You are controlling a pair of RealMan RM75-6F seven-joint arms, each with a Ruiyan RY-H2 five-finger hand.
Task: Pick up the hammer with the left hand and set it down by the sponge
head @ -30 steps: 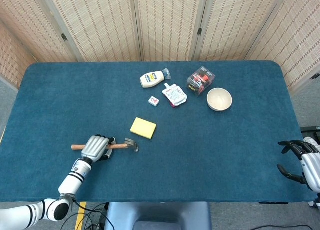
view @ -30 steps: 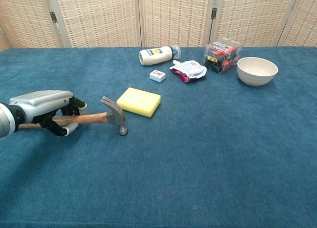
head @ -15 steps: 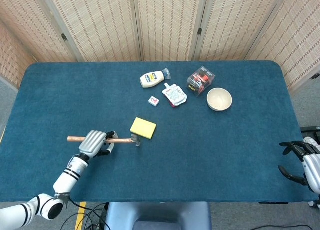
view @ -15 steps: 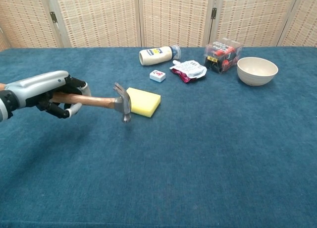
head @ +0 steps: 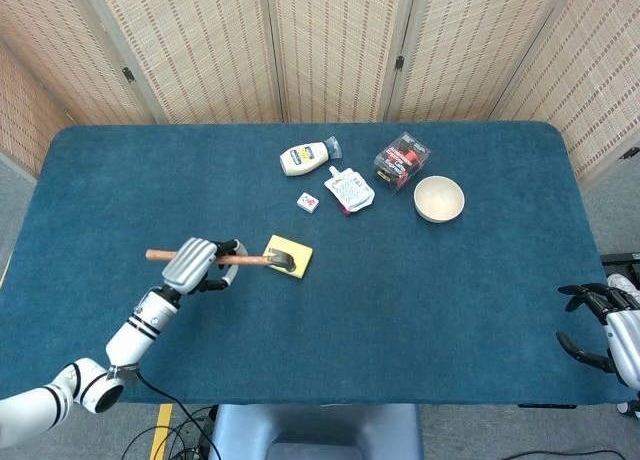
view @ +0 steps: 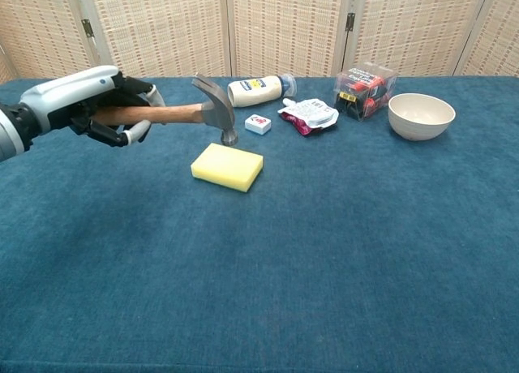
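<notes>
My left hand [head: 196,263] [view: 96,101] grips the wooden handle of the hammer [head: 240,260] [view: 174,112] and holds it in the air, handle roughly level. Its steel head [view: 217,107] hangs above the yellow sponge [head: 290,253] [view: 227,166], which lies flat on the blue table. In the head view the hammer head overlaps the sponge's left part. My right hand [head: 600,323] hovers at the table's right front edge, fingers apart and holding nothing.
At the back of the table lie a white bottle [head: 306,158] [view: 258,90], a small white box [head: 308,202] [view: 258,124], a pouch [head: 349,189] [view: 311,113], a clear pack of red items [head: 401,160] [view: 364,89] and a cream bowl [head: 439,198] [view: 421,115]. Folding screens stand behind.
My left hand has lifted the hammer off the table and carried it up and toward the sponge; its head now hangs over the sponge. The right hand has stayed put.
</notes>
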